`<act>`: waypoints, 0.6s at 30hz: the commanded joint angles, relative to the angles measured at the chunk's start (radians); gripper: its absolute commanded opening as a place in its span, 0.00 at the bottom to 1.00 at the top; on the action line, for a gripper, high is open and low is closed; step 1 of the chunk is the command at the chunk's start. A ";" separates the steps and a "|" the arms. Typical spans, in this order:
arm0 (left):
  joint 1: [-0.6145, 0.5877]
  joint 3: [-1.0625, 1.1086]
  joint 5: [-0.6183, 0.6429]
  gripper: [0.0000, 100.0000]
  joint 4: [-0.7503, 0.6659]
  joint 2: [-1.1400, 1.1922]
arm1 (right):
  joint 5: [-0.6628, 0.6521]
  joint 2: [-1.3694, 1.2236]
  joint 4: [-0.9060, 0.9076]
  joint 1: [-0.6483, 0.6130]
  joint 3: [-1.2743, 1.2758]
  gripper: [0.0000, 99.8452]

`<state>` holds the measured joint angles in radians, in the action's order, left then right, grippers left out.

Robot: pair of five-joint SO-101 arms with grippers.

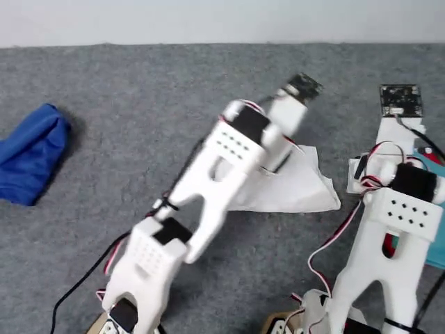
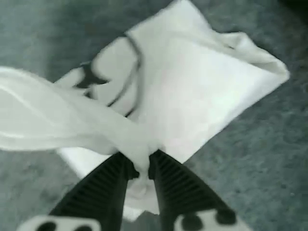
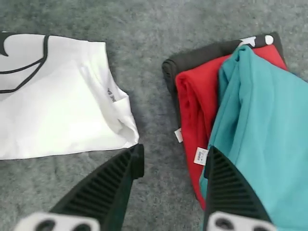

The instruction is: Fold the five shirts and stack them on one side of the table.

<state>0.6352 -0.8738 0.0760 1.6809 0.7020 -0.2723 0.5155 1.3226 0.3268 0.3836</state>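
The left gripper [image 2: 140, 166] has its fingers pinched tight on a bunched edge of the white shirt [image 2: 202, 91]. It holds a loose flap up off the half-folded body, which lies flat on the grey felt table [image 1: 139, 90], right of the middle. The cloth looks light, thin and limp. It sags from the pinch and will probably drape and drag rather than keep a crease, so a hold at a hem or corner, carried low, seems safest. The right gripper [image 3: 175, 156] hangs empty with its fingers partly open, between the white shirt's folded edge and the stack beside it: a teal shirt [image 3: 260, 125] on a red shirt [image 3: 192, 101] over a dark shirt [image 3: 192, 57]. A crumpled blue shirt [image 1: 31, 153] lies well apart on the table's left side.
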 commanded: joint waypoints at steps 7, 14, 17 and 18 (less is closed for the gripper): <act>0.117 -0.495 -0.003 0.01 0.041 0.292 | 0.003 0.030 -0.005 0.033 -0.038 0.22; 0.132 -0.731 -0.002 0.01 0.041 0.485 | 0.003 0.030 -0.007 0.033 -0.038 0.22; 0.155 -0.782 -0.002 0.01 0.040 0.516 | 0.003 0.030 -0.007 0.033 -0.038 0.22; 0.166 -0.788 -0.002 0.01 0.037 0.522 | 0.003 0.030 -0.007 0.033 -0.038 0.22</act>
<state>0.7687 -1.5858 0.0760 1.7177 1.2252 -0.2723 0.5155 1.3226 0.3498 0.3836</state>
